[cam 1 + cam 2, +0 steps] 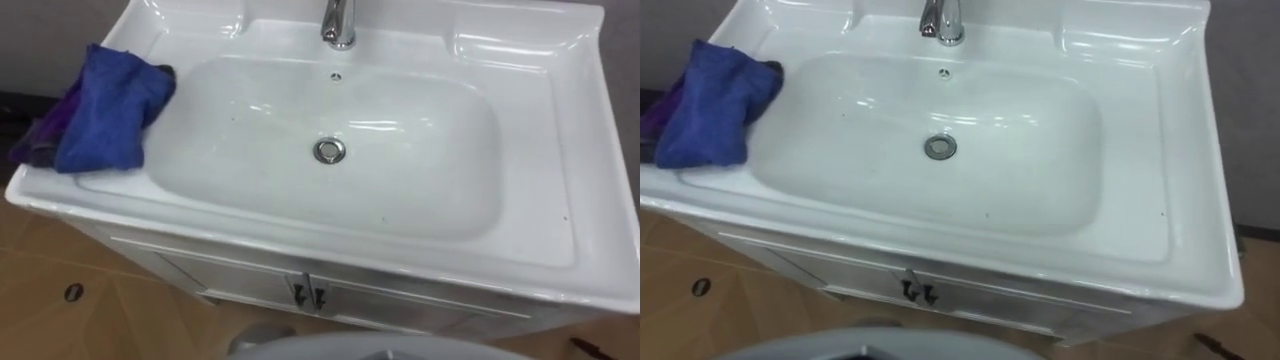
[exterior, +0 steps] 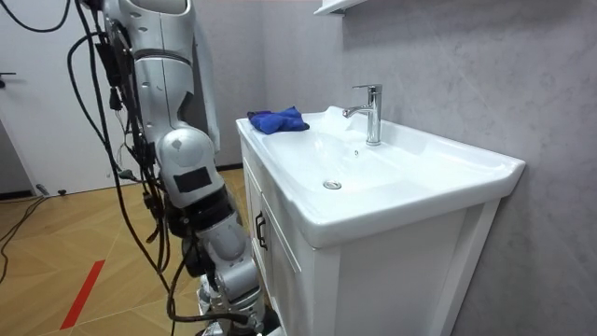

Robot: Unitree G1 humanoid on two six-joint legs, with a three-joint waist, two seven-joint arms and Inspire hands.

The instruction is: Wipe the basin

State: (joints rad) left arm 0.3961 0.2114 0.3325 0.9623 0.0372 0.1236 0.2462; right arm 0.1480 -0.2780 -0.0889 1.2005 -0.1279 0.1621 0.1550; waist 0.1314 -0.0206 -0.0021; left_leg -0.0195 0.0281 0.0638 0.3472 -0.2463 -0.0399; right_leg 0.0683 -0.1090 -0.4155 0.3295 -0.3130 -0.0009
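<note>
place: bathroom corner | evidence: white ceramic basin [image 1: 560,150] on white vanity cabinet [image 2: 280,271]; chrome tap [image 1: 339,22] behind bowl; grey wall [image 2: 466,65] behind basin

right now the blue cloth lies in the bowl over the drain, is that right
No. The cloth lies on the basin's left rim, not in the bowl over the drain, which is uncovered. The left eye view shows it.

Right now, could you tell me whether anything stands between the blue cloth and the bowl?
Nothing visible does: the blue cloth lies on the left rim of the basin, beside its bowl; the faucet stands at the back.
</note>
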